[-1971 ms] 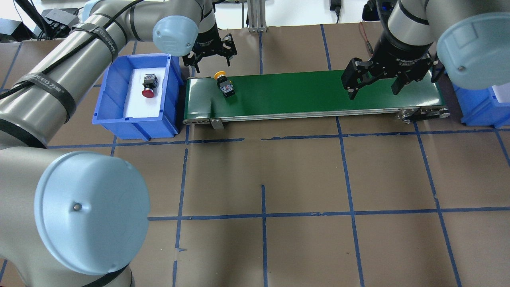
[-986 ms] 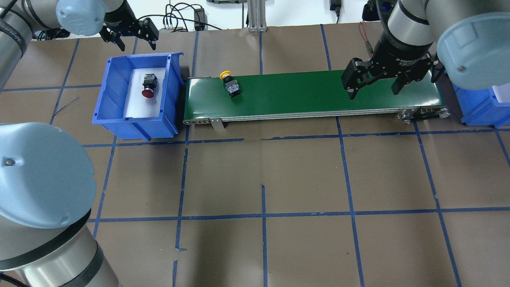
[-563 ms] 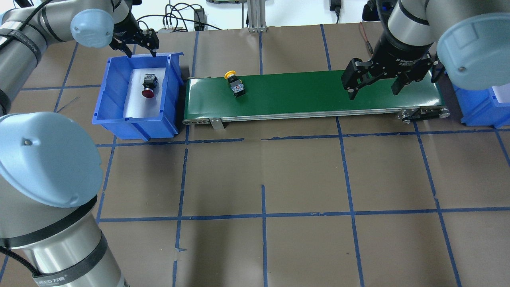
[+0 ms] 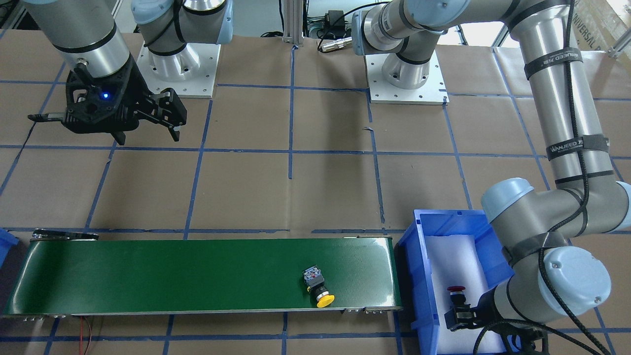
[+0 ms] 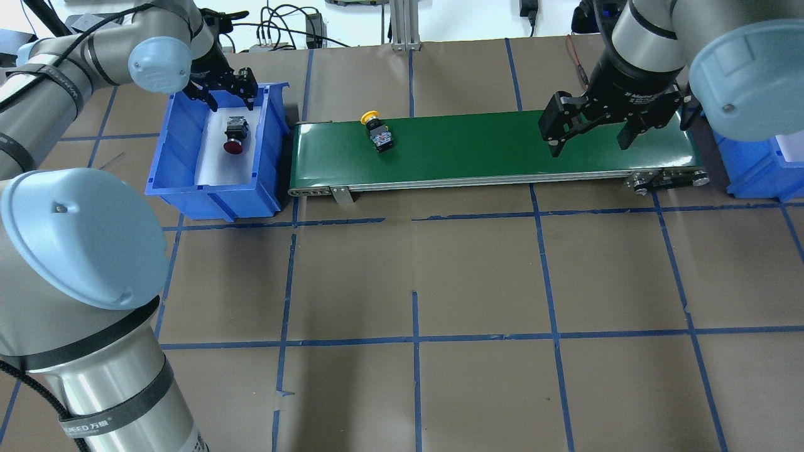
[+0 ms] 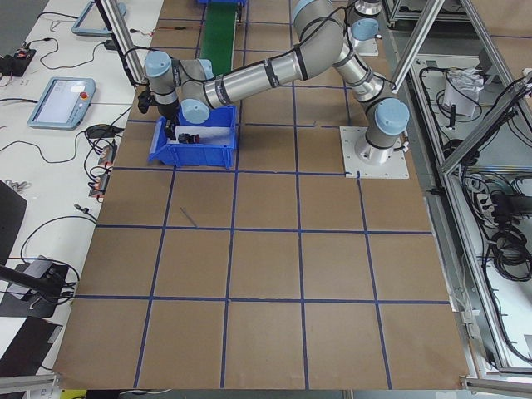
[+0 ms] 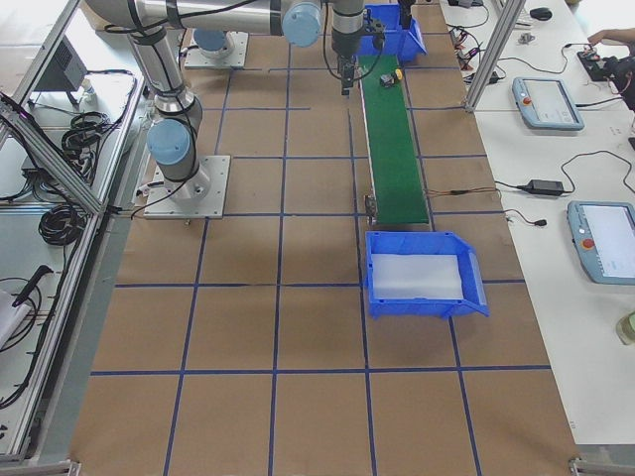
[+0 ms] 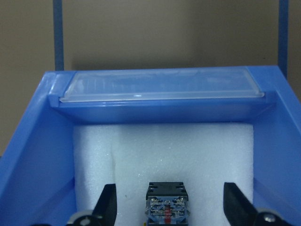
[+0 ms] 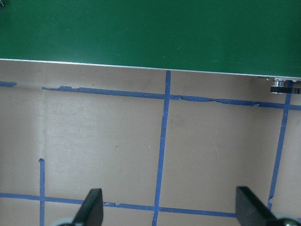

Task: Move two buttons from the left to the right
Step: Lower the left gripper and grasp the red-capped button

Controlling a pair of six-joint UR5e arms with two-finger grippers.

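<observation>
The red button (image 5: 233,135) lies on its side on white foam in the left blue bin (image 5: 188,182), its grey base (image 8: 167,207) showing in the left wrist view. My left gripper (image 5: 223,94) is open just above the bin's far end, its fingers (image 8: 109,202) either side of that base and not touching it. The yellow button (image 5: 379,132) lies on the green conveyor belt (image 5: 502,147) near its left end, also seen as the yellow button (image 4: 318,288) in the front view. My right gripper (image 5: 592,143) hovers open and empty near the belt's right end.
A second blue bin (image 5: 754,169) with a white foam lining stands past the belt's right end. Brown paper with blue tape lines covers the table (image 5: 414,282). The arm bases (image 4: 177,64) stand behind the belt.
My left gripper swung from the belt's left end to behind the bin, then came down over the red button. The yellow button rode the belt a little rightward. The right gripper stayed put.
</observation>
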